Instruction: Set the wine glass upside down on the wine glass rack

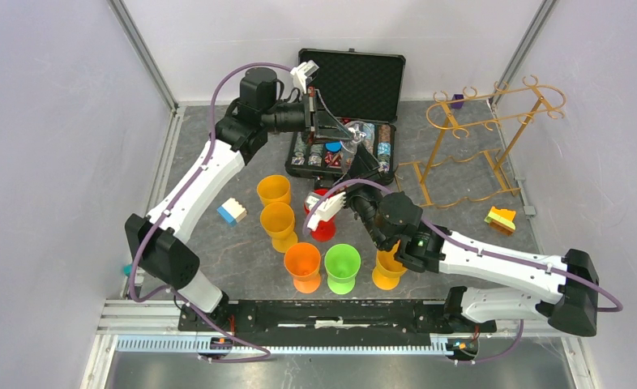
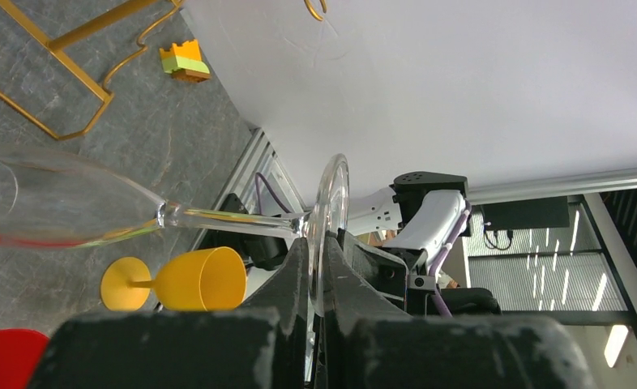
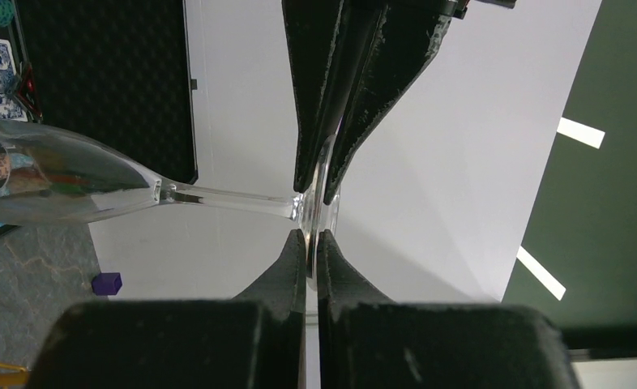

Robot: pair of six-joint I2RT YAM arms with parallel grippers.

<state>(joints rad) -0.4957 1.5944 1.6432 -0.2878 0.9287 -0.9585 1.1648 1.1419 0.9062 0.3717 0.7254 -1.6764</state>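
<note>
The left gripper [image 2: 319, 243] is clenched on the foot of the wine glass [image 2: 64, 207], its fingers pinching the disc from both faces. The right gripper [image 3: 307, 239] is clamped on the opposite edge of the same foot, so both arms grasp it at once. The glass hangs upside down in the air, above the open black case [image 1: 356, 81] of poker chips. The wine glass rack [image 1: 493, 121] stands upright on the table [image 1: 218, 243] to the right, well apart from the glass.

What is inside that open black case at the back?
Rows of poker chips lie in the black case; the left claw and wine glass cover its middle.
</note>
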